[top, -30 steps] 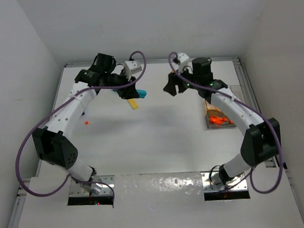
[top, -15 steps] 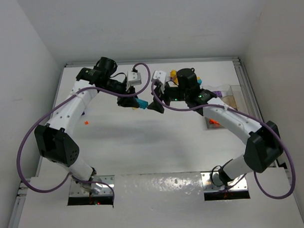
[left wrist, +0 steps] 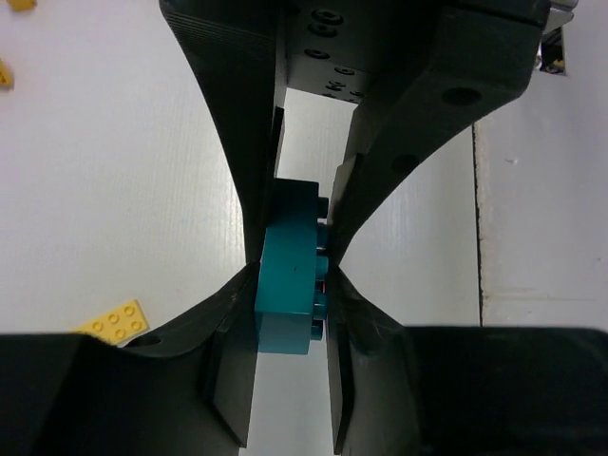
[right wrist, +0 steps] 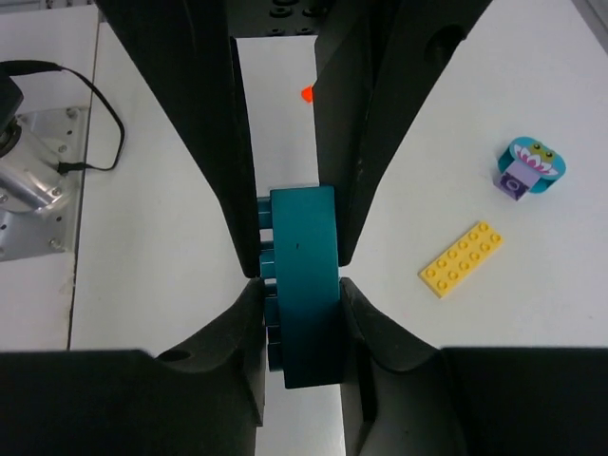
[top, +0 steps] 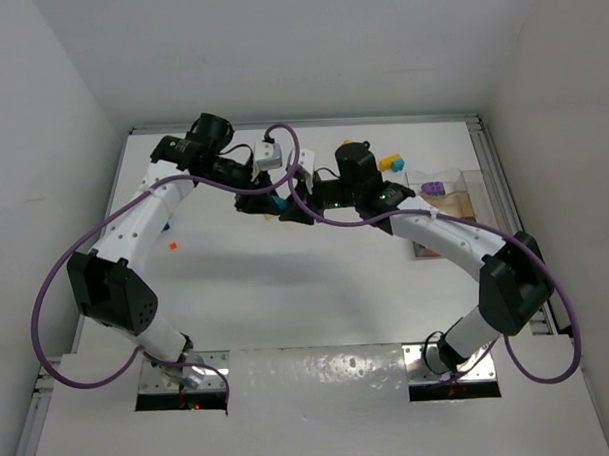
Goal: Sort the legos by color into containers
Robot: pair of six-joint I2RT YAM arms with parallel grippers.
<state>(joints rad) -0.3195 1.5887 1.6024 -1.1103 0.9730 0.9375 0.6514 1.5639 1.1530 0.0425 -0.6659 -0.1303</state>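
While left end effector (left wrist: 292, 271) and right end effector (right wrist: 299, 275) grip a teal brick (left wrist: 288, 304), the container (top: 471, 188) holds purple lego (top: 433, 188).

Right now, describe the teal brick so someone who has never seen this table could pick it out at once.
On the white table, look to the far middle, where the left claw and right claw meet tip to tip. Both pinch one teal brick between them. Unlike the flat yellow plate and teal-and-purple clump lying nearby, it is held.
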